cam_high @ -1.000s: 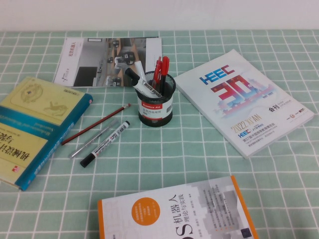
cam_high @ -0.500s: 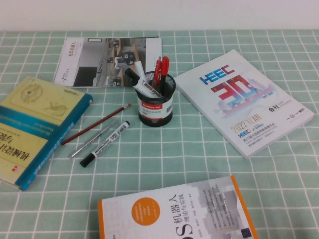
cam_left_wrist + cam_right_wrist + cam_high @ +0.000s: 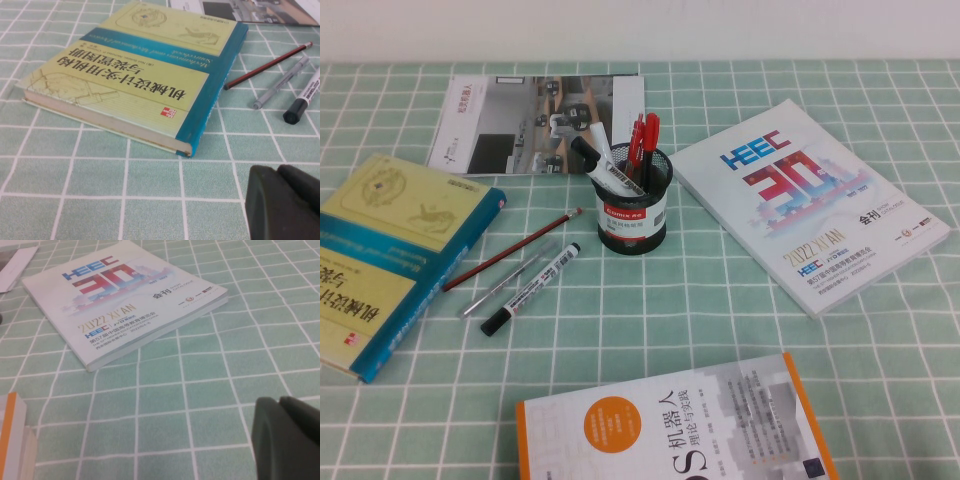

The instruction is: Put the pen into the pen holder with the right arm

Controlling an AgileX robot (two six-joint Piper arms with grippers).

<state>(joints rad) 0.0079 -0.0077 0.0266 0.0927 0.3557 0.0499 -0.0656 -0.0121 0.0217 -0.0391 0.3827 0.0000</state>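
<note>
The pen, a fat white marker with a black cap and bold black lettering, stands tilted inside the black mesh pen holder at the table's middle, beside red pens. Neither arm shows in the high view. My right gripper is shut and empty, low over the green checked cloth near the HEEC magazine. My left gripper is shut and empty, low over the cloth near the yellow-and-teal book.
A similar white marker, a thin silver pen and a red pencil lie left of the holder. The yellow-and-teal book, a brochure, the HEEC magazine and an orange-edged book surround it.
</note>
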